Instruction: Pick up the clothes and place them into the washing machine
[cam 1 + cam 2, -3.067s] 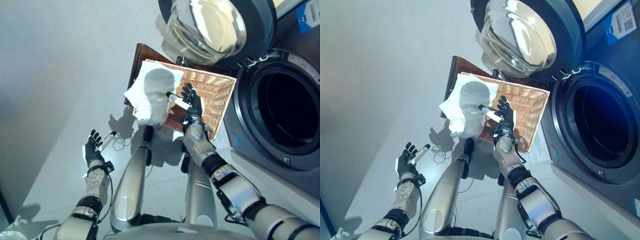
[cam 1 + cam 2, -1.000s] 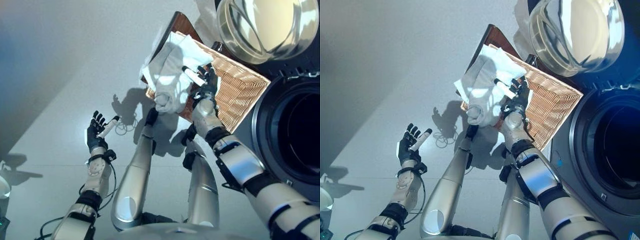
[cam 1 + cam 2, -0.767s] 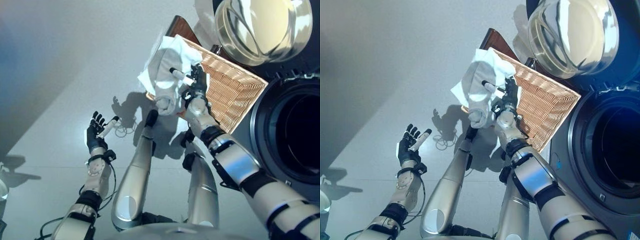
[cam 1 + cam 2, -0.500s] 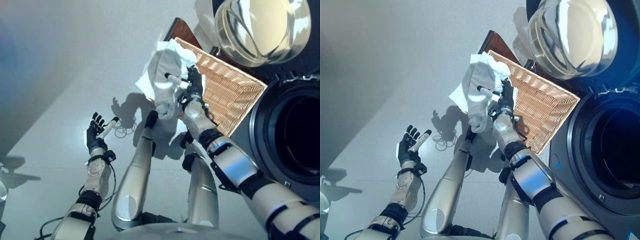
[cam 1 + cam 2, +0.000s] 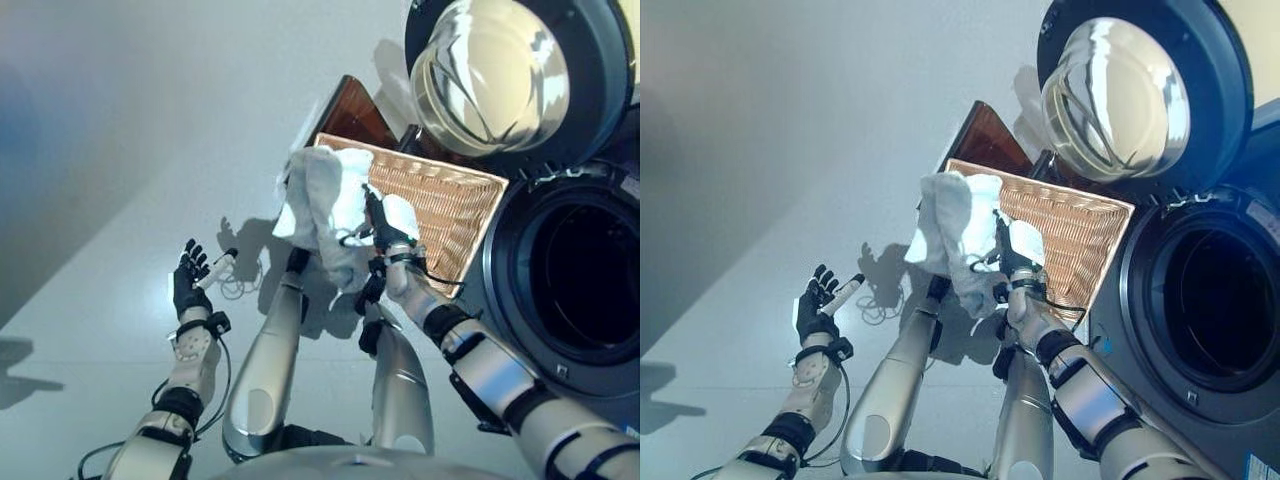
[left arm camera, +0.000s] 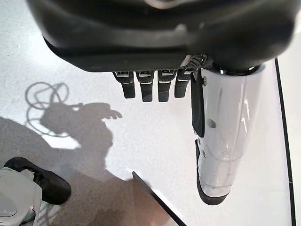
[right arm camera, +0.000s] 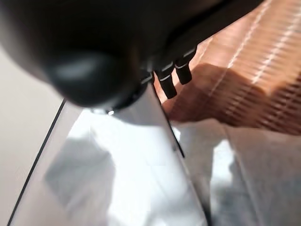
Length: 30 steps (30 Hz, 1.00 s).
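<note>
**Cloth still over the basket's left end, not yet in the drum**

The robot's right hand (image 5: 385, 232) is open against the white cloth (image 5: 325, 205) over the near-left corner of the wicker basket (image 5: 455, 205). The cloth rests in and over the left end of the basket. In the right wrist view the fingers (image 7: 171, 77) point down toward the weave, with pale cloth spread beside them.

Judged against the task, the pickup is not yet done. What remains is the grasp and lift, the carry across to the washing machine (image 5: 575, 290), whose round door (image 5: 500, 75) stands swung open above the basket, and then the release inside the dark drum opening (image 5: 1215, 305). The cloth is well apart from that opening, with the basket between them. No other clothing shows in the basket.

The cloth lies as a bunched, elongated bundle. Its long axis runs from the basket's far-left corner down toward the robot, the broader folds at the far end and a narrower tail drooping past the basket's near edge.

The left hand (image 5: 818, 305) hovers well to the left over the floor (image 5: 120, 150), fingers straight and spread, holding nothing.
</note>
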### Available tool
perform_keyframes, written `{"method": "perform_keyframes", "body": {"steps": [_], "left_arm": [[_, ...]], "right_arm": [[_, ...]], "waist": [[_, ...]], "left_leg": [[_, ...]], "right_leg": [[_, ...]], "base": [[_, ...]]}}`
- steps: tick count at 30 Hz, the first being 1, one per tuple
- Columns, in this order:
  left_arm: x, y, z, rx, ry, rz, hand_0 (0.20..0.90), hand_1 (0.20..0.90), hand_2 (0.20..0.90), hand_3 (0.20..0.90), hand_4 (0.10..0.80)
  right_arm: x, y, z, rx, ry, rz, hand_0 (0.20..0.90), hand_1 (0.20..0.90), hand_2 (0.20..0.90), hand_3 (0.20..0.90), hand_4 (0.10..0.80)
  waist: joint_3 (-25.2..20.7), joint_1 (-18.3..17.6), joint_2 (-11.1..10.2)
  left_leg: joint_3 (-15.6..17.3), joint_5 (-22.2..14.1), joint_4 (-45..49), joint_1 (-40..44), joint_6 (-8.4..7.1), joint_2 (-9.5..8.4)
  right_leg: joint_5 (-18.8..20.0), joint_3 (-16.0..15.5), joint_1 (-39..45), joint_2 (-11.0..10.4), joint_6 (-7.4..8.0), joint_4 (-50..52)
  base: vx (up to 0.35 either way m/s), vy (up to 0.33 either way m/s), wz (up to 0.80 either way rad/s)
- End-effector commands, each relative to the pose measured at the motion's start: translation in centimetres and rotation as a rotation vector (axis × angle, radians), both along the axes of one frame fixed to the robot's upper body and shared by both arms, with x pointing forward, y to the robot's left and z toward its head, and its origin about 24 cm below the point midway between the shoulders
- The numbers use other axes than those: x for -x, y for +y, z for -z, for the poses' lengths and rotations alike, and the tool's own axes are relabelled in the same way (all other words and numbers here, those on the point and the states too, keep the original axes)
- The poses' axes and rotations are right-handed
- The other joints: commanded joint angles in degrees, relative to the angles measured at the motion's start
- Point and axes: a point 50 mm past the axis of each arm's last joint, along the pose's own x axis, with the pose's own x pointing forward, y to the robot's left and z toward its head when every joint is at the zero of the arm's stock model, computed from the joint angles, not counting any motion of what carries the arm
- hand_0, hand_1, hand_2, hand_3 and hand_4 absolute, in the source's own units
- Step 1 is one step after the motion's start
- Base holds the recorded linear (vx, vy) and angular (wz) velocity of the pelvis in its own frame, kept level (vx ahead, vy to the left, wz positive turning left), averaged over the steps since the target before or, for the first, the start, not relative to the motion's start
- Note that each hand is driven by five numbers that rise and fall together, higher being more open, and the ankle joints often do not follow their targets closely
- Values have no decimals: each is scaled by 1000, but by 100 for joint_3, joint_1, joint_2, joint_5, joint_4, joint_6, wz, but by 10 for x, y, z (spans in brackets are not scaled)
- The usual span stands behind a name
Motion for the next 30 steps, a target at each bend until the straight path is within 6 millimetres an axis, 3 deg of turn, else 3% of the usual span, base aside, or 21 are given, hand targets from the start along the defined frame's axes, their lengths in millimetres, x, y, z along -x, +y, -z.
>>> {"method": "perform_keyframes", "body": {"steps": [1, 8, 12, 22, 28, 30], "left_arm": [[17, 21, 2, -30, -24, -62, 900, 900, 900, 900, 800], [22, 22, 7, -37, 0, -42, 900, 900, 900, 900, 800], [22, 21, 9, -22, 8, -42, 900, 900, 900, 900, 800], [24, 21, 12, 2, 15, -60, 900, 900, 900, 900, 800], [26, 26, 13, 7, 21, -95, 900, 900, 900, 900, 800], [26, 27, 12, 6, 18, -100, 900, 900, 900, 900, 800]], "right_arm": [[-8, -25, -20, 72, -94, 70, 900, 900, 900, 900, 800], [-9, -30, -27, 553, -123, -79, 900, 900, 900, 900, 800], [-15, -31, -33, 624, -121, -78, 900, 900, 900, 900, 800], [-22, -8, -43, 376, -138, -70, 900, 900, 900, 900, 800], [-31, 24, -60, 111, -167, -105, 900, 900, 900, 900, 800], [-32, 26, -61, 78, -164, -102, 900, 900, 900, 900, 800]], "waist": [[-34, 31, 118], [-34, 1, 72], [-34, 5, 59], [-34, -4, 54], [-34, 6, 70], [-34, 12, 75]], "left_leg": [[389, 574, -1073, 220, 108, -342], [423, 537, -1046, 342, 100, -331], [434, 525, -992, 338, 103, -317], [469, 534, -988, 328, 106, -284], [494, 546, -1010, 317, 109, -267], [498, 548, -1011, 311, 110, -266]], "right_leg": [[-481, 152, 209, 65, -29, 698], [-509, 203, 289, 92, -19, 727], [-505, 222, 282, 94, -28, 766], [-487, 258, 243, 114, -51, 767], [-465, 270, 199, 125, -49, 771], [-465, 272, 188, 125, -51, 777]], "base": [[0, 0, 0], [-1, 3, -3], [-8, -1, -3], [-8, 0, -3], [-3, 0, -2], [0, 0, 0]]}}
